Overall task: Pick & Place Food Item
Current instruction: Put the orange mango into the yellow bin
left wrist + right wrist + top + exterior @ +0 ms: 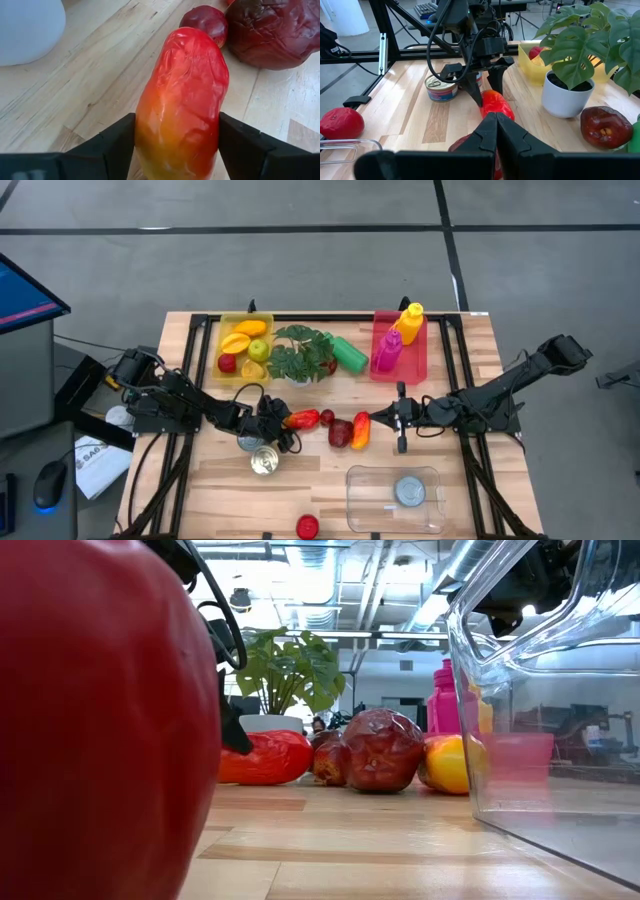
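Note:
A long red-to-orange fruit (303,419) lies on the wooden table at mid-table, also seen in the low view as the red-orange fruit (265,758). My left gripper (283,420) reaches it from the left, one finger on each side of it. My right gripper (400,422) hovers shut to the right of the fruit cluster, holding nothing. A dark red wrinkled fruit (272,32) and a smaller red one (206,22) lie just beyond the long fruit. My left gripper pinches the long fruit's two long sides (145,135) between its fingers (115,147), at the end nearest the gripper. The fingers come slanting down from the table's left and lie along the fruit. The fruit rests lengthwise on the table.
A closed tin (265,462) stands near my left gripper. A clear container (372,502) holding a tin sits at the near right, with a red fruit (307,526) at the near edge. At the back are a yellow tray (225,330), a potted plant (300,352) and a pink tray (420,365) with bottles.

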### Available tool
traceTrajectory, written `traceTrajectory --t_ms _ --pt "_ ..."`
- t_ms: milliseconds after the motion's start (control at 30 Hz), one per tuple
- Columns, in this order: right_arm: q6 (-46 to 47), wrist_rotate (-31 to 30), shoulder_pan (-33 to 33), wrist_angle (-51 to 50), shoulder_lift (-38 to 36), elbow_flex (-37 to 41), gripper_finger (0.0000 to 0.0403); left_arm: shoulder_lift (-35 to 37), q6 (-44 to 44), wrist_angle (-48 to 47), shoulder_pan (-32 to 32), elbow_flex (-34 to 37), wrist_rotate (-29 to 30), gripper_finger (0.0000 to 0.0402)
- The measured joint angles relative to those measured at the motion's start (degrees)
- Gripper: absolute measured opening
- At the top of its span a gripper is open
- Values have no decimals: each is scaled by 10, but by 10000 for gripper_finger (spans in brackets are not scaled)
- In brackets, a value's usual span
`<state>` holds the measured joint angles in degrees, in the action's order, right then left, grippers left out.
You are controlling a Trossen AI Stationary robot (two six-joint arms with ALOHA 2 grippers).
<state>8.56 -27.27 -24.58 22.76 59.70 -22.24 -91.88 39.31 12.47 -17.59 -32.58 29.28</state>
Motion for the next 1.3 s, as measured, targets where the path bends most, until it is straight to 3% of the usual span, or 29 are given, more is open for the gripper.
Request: traceTrajectory --t_ms 167,400,767,967,1300 --pt "0 0 0 0 0 0 0 0 2 0 0 0 -1 247" --pt "0 0 0 0 0 0 0 0 2 5 0 0 -2 234" --pt "0 0 0 0 0 0 0 10 -13 62 0 0 -52 236" --pt "0 0 0 -4 0 0 0 72 -23 59 -10 0 -54 237" --pt "0 0 0 -5 0 0 0 227 -132 63 -41 0 -48 234"
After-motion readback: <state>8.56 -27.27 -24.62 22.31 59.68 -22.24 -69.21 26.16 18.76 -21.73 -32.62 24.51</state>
